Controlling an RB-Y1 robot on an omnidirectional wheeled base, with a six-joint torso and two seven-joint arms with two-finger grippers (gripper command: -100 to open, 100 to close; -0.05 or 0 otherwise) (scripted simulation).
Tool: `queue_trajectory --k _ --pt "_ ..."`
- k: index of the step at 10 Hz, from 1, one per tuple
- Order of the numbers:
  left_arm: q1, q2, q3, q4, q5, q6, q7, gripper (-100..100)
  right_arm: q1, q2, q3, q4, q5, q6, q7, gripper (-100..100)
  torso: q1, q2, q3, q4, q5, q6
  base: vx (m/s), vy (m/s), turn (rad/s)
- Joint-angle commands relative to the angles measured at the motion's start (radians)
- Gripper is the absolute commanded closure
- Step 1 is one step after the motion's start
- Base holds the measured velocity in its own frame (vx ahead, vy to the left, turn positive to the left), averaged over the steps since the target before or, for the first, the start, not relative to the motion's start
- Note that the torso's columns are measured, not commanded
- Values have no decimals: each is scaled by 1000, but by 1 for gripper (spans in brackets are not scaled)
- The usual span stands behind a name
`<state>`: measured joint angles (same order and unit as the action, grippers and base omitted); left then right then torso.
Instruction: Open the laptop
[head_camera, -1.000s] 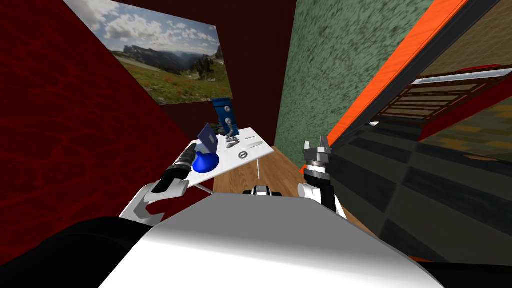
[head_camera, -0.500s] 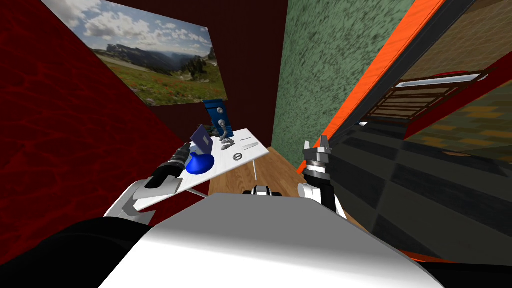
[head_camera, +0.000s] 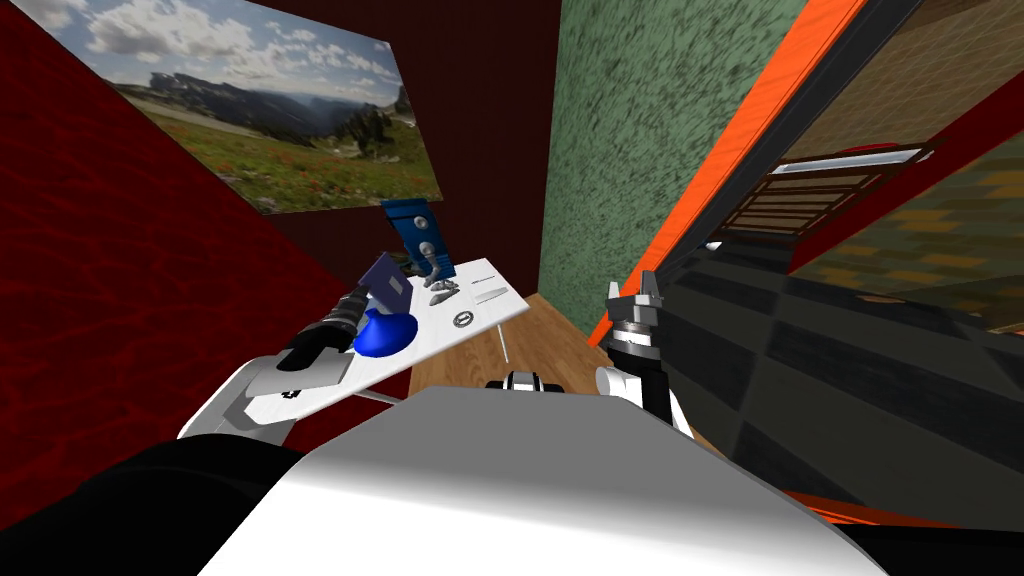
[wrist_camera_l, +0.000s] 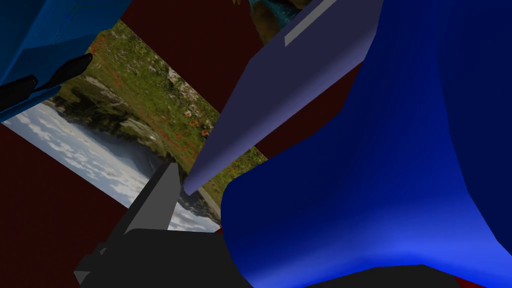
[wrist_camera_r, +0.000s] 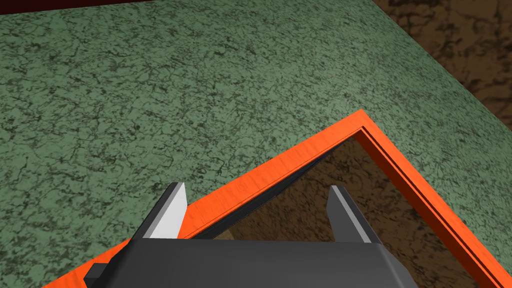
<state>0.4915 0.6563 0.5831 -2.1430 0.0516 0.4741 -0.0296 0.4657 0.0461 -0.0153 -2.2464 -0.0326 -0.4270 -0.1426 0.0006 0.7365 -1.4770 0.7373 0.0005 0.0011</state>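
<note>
A dark blue-violet laptop (head_camera: 388, 284) stands on the white table (head_camera: 482, 312) with its lid raised partway. My left gripper (head_camera: 362, 304) reaches in at the laptop's near side, just above a bright blue rounded vessel (head_camera: 383, 334). In the left wrist view the lid (wrist_camera_l: 290, 90) slants between the open fingers, its corner close to the tip of one grey finger (wrist_camera_l: 162, 197). The blue vessel (wrist_camera_l: 390, 175) hides the other finger. My right gripper (head_camera: 632, 296) is held up at the right, open (wrist_camera_r: 255, 200) and holding nothing.
A blue box (head_camera: 412, 228) stands at the table's back, with small grey items (head_camera: 440, 290) beside the laptop. A landscape picture (head_camera: 260, 130) hangs on the dark red wall. Wood floor (head_camera: 545, 340) runs past the table towards an orange door frame (head_camera: 700, 190).
My head view has swung, so the table and wall picture sit further left. The left arm's elbow has swung out left; its gripper stays at the laptop. The lid's angle looks unchanged.
</note>
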Motion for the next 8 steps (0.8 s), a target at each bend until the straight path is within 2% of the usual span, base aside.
queue_trajectory --k 1,2,3,4,6,8 --pt "3 13 13 -16 7 26 4 -100 0 0 0 0 0 0 0 0 1 2 2 0 1 -1 84 51 -21" --pt "1 6 7 -8 3 13 2 -100 0 0 0 0 0 0 0 0 4 -1 0 0 1 -1 53 35 -11" --pt "0 7 8 -10 3 16 2 100 0 0 0 0 0 0 0 0 2 1 1 0 1 -1 9 2 -18" --pt "-24 -13 9 2 25 -1 29 100 0 0 0 0 0 0 0 0 2 2 2 0 2 -3 -23 33 7" --pt "-47 -36 11 18 48 -15 57 100 0 0 0 0 0 0 0 0 13 5 5 1 10 -2 -64 79 52" --pt "-69 -58 12 34 70 -28 85 100 0 0 0 0 0 0 0 0 8 1 3 -2 9 -2 -63 62 15"
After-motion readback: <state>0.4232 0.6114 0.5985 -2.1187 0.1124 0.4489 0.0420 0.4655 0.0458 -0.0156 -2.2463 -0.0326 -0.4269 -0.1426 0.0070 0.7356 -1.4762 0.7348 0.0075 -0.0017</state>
